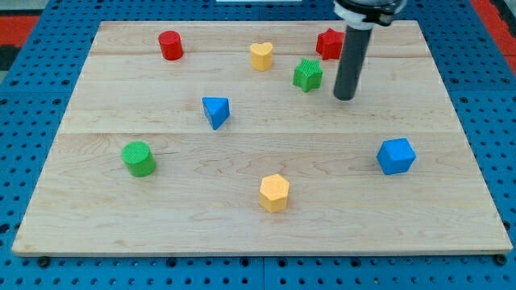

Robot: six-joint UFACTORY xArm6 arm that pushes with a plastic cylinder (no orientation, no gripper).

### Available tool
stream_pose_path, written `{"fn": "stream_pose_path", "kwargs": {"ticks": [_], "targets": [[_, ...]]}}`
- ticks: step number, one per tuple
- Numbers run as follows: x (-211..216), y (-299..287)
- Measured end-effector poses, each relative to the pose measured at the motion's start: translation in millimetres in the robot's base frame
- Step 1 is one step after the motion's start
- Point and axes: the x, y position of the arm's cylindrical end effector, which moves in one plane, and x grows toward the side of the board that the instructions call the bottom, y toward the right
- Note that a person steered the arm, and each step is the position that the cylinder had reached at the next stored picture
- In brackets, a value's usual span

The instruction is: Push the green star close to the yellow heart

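On the wooden surface (242, 153), my tip (344, 97), a bare rod tool gripping nothing, rests just right of the green star (307, 75) in the upper right of the frame, with the yellow heart (260, 56) near its upper left and the closing push seemingly unfinished.

Wooden board (242, 161) carries eight blocks: red, yellow, green, blue pairs.

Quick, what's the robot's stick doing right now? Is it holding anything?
My tip: no gripper, so it holds nothing. It rests on the board just to the view's right of the green star, apart from it, not touching.
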Motion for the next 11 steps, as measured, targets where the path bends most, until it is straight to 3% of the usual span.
{"fn": "stream_pose_path", "kwargs": {"ticks": [4,7,9,11], "targets": [[-30.8,-37.5],[-15.3,-52.5],[-49.8,-19.0],[-94.0,-33.3]]}}
